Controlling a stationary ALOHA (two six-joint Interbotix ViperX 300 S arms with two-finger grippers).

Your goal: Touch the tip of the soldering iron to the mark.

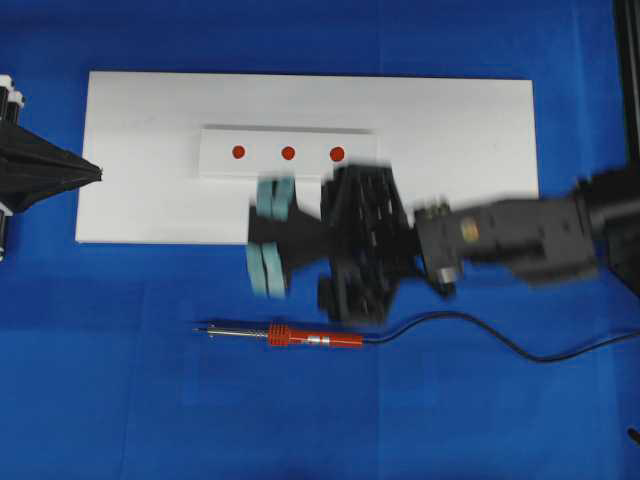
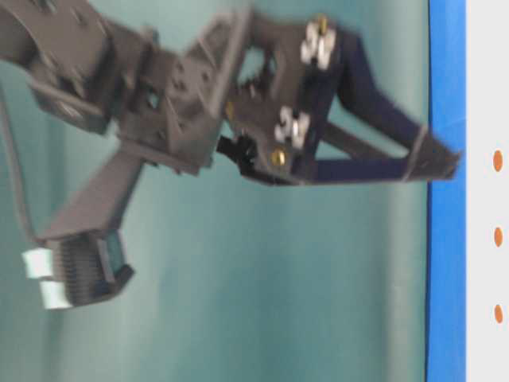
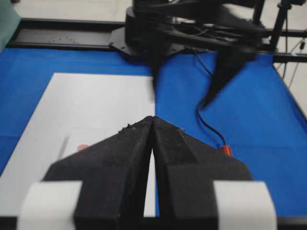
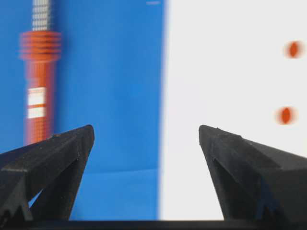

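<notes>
While our right gripper [image 1: 270,238] is hanging wide open, nothing's blocking the soldering iron [image 1: 285,335] beside the white board [image 1: 450,120]; left gripper [image 3: 152,125] is sitting pinched closed.

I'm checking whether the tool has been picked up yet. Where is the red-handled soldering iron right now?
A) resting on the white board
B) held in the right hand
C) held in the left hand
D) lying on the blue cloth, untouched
D: the red-handled soldering iron lies flat on the blue cloth, below the white board, while the open right hand hovers above, holding nothing.
</notes>
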